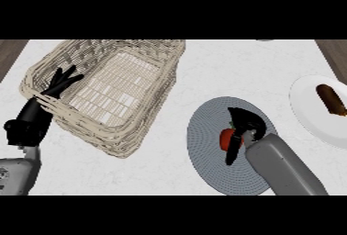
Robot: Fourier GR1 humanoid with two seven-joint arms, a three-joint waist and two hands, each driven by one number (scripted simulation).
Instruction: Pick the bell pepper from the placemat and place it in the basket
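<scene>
A red bell pepper lies on the round grey placemat right of centre. My right hand sits over the pepper, its fingers and thumb still open and much of it showing between them. The woven wicker basket stands to the left, tilted in the view, with nothing visible inside. My left hand is open at the basket's left rim, fingers straight and pointing up.
A white plate at the right edge holds a dark brown elongated item. White marble counter lies between the basket and the placemat, and dark wood shows at the upper corners.
</scene>
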